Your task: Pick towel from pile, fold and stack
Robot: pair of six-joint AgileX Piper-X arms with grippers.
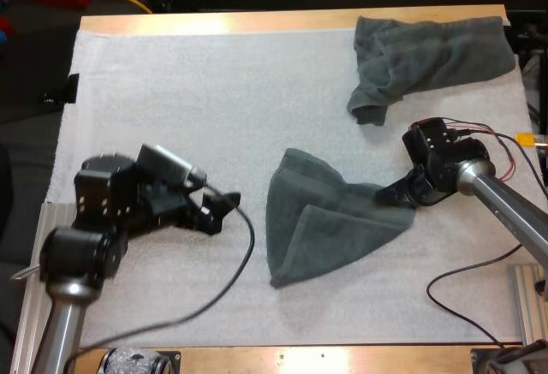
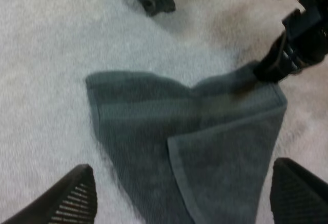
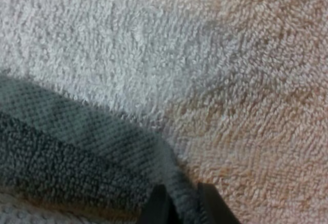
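- Although partly folded, the dark grey-green towel point(image 1: 321, 220) lies flat on the white mat point(image 1: 171, 92), a little toward 5 o'clock from the mat's middle in the high view. One flap is turned over its near half, and the whole shape tapers to a point at 7 o'clock.
- Its 3 o'clock corner is drawn out into a narrow tail, and the right gripper point(image 1: 396, 192) is at that tail. In the right wrist view the two black fingers point(image 3: 158, 207) are nearly closed, pinching the towel's hem between them, low against the mat.
- The left gripper point(image 1: 218, 211) sits off the towel's 9 o'clock side, apart from the cloth and pointed toward it. The left wrist view shows its fingers point(image 2: 77, 198) spread wide with nothing between them — the towel lies beyond the tips.
- A second towel point(image 1: 428, 57), crumpled, lies at the mat's 1 o'clock corner, well apart from the first — one end trails toward 6 o'clock, curled on itself.
- The wooden table point(image 1: 257, 21) shows as a strip along the mat's 12 o'clock edge and another along its 6 o'clock edge.
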